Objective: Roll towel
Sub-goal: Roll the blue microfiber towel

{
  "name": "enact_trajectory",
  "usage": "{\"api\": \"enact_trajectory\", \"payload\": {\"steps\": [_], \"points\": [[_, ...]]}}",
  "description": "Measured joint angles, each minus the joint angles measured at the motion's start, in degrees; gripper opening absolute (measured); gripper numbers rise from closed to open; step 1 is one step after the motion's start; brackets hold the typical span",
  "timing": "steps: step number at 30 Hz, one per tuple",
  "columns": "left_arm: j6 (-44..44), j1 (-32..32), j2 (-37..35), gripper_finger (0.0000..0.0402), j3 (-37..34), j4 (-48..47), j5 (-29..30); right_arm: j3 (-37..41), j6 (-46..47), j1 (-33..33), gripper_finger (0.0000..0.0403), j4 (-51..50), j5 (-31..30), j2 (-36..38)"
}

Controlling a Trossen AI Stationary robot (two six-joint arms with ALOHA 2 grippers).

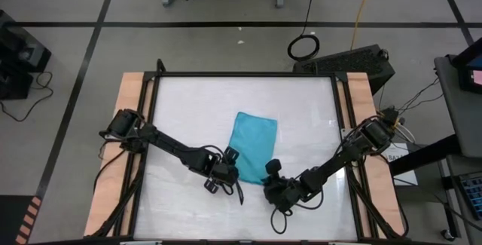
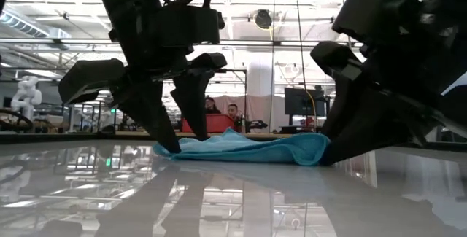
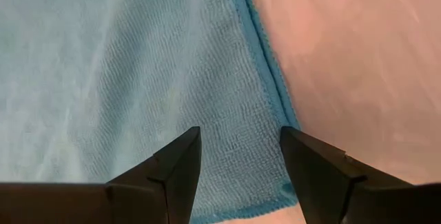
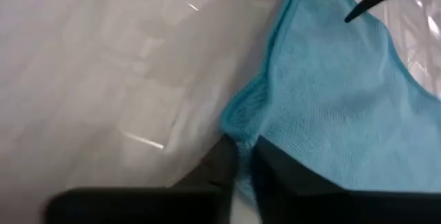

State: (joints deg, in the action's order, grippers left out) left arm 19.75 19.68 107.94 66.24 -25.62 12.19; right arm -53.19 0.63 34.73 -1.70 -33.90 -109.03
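Note:
The turquoise towel [image 1: 253, 141] lies flat on the white table [image 1: 188, 102] as a folded rectangle, its long sides running from near to far. My left gripper [image 3: 241, 162] stands open at the towel's near left corner [image 1: 230, 166], slanting steeply down, one finger over the cloth and one at the hemmed edge [image 3: 279, 93]. My right gripper [image 4: 244, 158] is at the near right corner [image 1: 269, 173], its fingers closed on the cloth there. In the low view the towel [image 2: 248, 149] shows as a low blue strip between the two grippers. My left gripper has its open fingers [image 3: 180, 165] right at the towel's near left corner; whether they touch the cloth I cannot tell. My right gripper pinches the towel's near right corner [image 4: 238, 131] between its two fingers, coming from the near right and slanting down. The cloth bunches slightly at the fingertips; the rest lies flat on the table.
A black frame and wooden side rails [image 1: 132, 124] border the table. The white surface stretches bare to the far side of the towel [image 1: 241, 94]. Beyond the table, in the low view, people sit at a desk [image 2: 219, 113] in the room.

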Motion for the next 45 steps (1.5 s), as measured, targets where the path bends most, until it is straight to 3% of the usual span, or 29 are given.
{"api": "enact_trajectory", "payload": {"steps": [8, 12, 19, 26, 37, 43, 45], "points": [[-0.01, 1.03, -0.02, 0.0208, 0.00, -0.95, -0.30, 0.00, 11.19, 2.24, 0.0003, 0.36, -1.58, 1.72], [-1.57, 1.81, -0.04, 0.0208, 0.00, -0.60, -3.57, 0.00, 15.39, 2.56, 0.0001, -0.16, -2.96, 4.83], [-5.21, 1.86, -0.04, 0.0208, 0.00, 3.98, -5.39, 0.00, 18.27, 2.29, 0.0001, -1.17, -3.80, 9.59], [-8.62, 2.95, -0.04, 0.0208, 0.09, 5.69, -5.55, 0.00, 27.33, 0.67, 0.0000, -8.65, -3.97, 12.27], [-17.01, 6.50, -0.02, 0.0208, 0.07, 10.97, 0.65, 0.00, 34.99, -0.70, 0.0000, -13.39, -3.50, 12.28], [-28.40, 8.52, 0.00, 0.0208, 0.04, 15.34, 7.57, 0.00, 36.27, -1.08, 0.0000, -13.61, -3.51, 12.28], [-31.12, 9.97, 0.42, 0.0208, 0.04, 15.99, 12.43, 0.00, 36.29, -1.08, 0.0000, -13.59, -3.53, 12.28]]}}
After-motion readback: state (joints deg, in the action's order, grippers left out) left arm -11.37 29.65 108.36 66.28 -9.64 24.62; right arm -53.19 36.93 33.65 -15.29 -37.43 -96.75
